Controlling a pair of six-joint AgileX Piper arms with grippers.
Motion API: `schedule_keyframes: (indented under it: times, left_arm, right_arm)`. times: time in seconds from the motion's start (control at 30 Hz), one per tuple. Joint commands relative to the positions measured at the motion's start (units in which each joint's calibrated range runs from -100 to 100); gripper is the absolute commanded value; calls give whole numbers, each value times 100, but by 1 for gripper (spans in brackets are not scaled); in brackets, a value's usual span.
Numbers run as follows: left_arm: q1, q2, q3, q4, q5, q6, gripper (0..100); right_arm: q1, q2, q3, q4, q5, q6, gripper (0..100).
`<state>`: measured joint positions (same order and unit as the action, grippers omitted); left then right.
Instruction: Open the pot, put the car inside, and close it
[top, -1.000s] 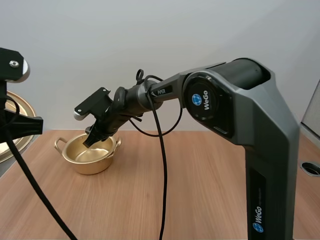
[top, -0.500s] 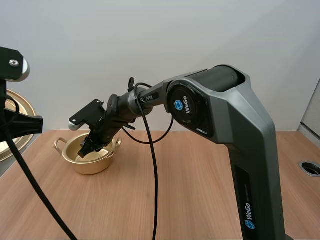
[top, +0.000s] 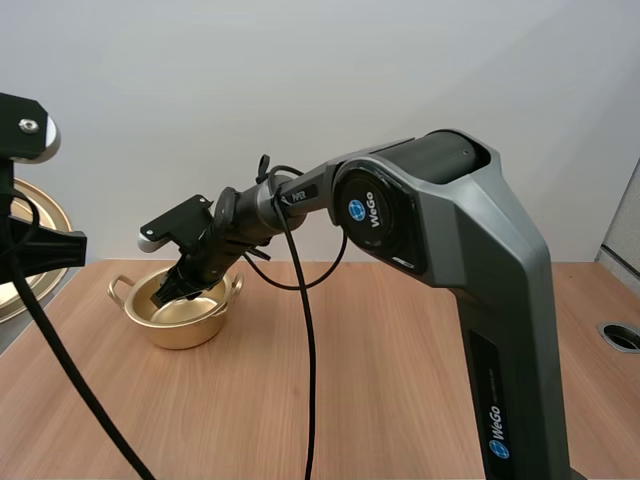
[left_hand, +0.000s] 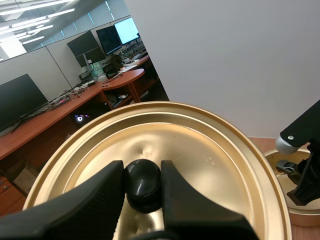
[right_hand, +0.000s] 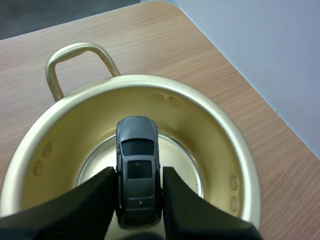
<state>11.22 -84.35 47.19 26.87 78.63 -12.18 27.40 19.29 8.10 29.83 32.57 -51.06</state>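
- High view — the pot (top: 180, 322) stands open on the table (top: 380, 380) toward its far left side, and the right arm reaches across so that the right gripper (top: 176, 291) dips past the rim into the pot's mouth. At the table's left edge the left arm holds the lid (top: 40, 208) up and well apart from the pot.
- Left wrist view — the left gripper (left_hand: 143, 171) is clamped on the lid's black knob (left_hand: 143, 186), one finger on either side, with the lid's golden face spread out beyond. Past the lid's rim the pot and the other arm working at it are in sight.
- Right wrist view — the right gripper's two fingers are opening around the small dark grey car (right_hand: 138, 172), nose pointing toward the pot's far wall (right_hand: 210, 125). The car is inside the pot over its shiny floor; whether the wheels touch the bottom I cannot tell. One loop handle (right_hand: 75, 55) stands at the far rim.
- Step in hand, as I judge it — opening is done and the car is being placed, so the task is roughly halfway through.
- The next move calls for opening the right fingers the rest of the way to let the car go, then lifting that gripper straight out without catching the rim. Only once the mouth is free should the left arm bring the lid across, centre it and set it down.
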Motion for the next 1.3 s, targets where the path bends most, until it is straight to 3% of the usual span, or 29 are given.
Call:
schedule_keyframes:
  times: [0.0, 0.23, 0.4, 0.57, 0.67, 0.8, 1.1, 1.27]
  left_arm:
    - [4, -5, -10, 2, -6, -5, 0]
    - [4, -5, -10, -10, 3, 52, 0]
    - [4, -5, -10, -10, 3, 74, 0]
    - [4, -5, 7, -47, -430, 74, 0]
    - [4, 139, 169, -161, -1229, 74, 0]
    - [4, 776, 554, -422, -2085, 74, 0]
    - [4, 2857, 1322, -605, -4558, 54, 0]
    - [4, 4042, 1337, -804, -5896, 40, 0]
  right_arm:
    - [0, 2, -7, -138, 31, 0, 100]
    - [0, -9, -7, -205, -175, 0, 100]
    - [-26, -140, -7, -665, -773, 0, 100]
    - [-247, -506, -7, -708, -1071, 203, 100]
    - [-581, -857, -7, -701, -1200, 892, 100]
    - [-1177, -1379, -7, -701, -752, 1311, 100]
    - [-2500, -2536, -7, -701, 1951, 1311, 100]
    - [-2949, -3122, -7, -701, 3409, 1311, 100]
